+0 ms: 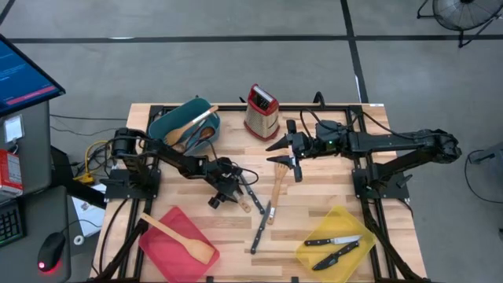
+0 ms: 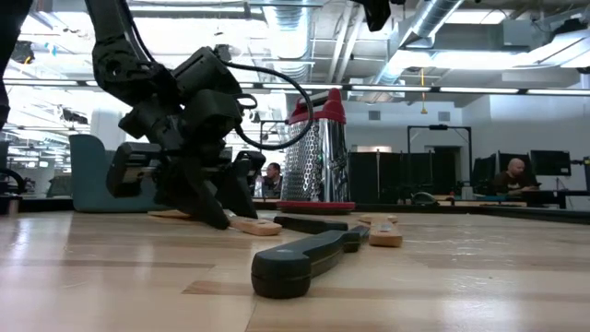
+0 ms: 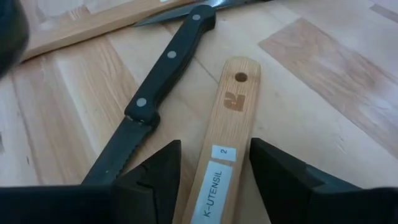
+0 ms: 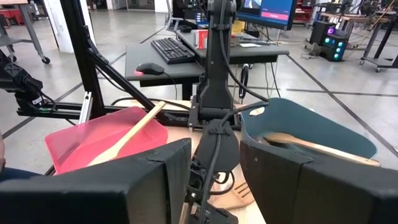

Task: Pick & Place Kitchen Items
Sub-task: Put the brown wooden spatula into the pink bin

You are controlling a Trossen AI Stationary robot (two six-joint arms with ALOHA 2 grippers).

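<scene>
**Two dark arms, black cabling**

Both arms are matte black with blocky joint housings. The left arm (image 1: 177, 163) carries looping black cables; the right arm (image 1: 393, 143) looks slimmer. Fingers (image 3: 283, 177) are black, wedge-shaped.

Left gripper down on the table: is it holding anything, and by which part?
Nothing gripped yet: the left gripper is open, fingers either side of a wooden utensil handle.

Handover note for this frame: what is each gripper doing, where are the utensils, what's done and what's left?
Left gripper: down at table centre, fingers open either side of a light wooden handle, not yet closed.
Right gripper: hovering open near the grater.
Done: wooden utensils in the teal bin, a wooden spatula in the red bin, two knives in the yellow bin.
Left: a black-handled serrated knife and a slotted spatula on the table, among other utensils.
</scene>
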